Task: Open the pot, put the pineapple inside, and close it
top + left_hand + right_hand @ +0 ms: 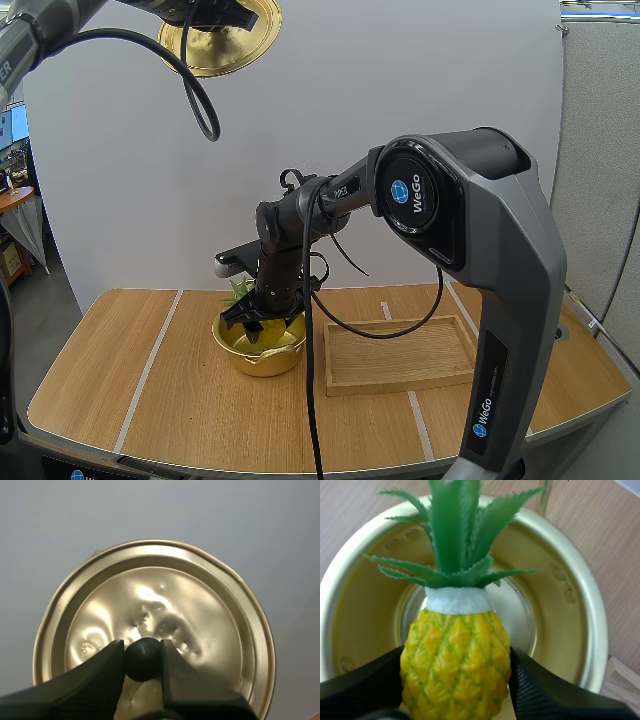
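Lid [200, 605]: gold and dented, held high in the air, well above the table [150, 400]; its near edge is hidden behind the fingers.
Left gripper [142, 655]: narrowed to a small gap, tips pinching the lid's black knob [142, 661].
Pineapple [455, 655]: yellow body with green leaves, in the mouth of the uncovered pot; its lower end is cut off, so contact with the pot's floor cannot be told.
Right gripper [262, 322]: spread to the fruit's width, clamped on both flanks.
Pot [265, 362]: gold, on the table just beside the wooden tray [400, 355]; in the high view the gripper hides most of its inside.
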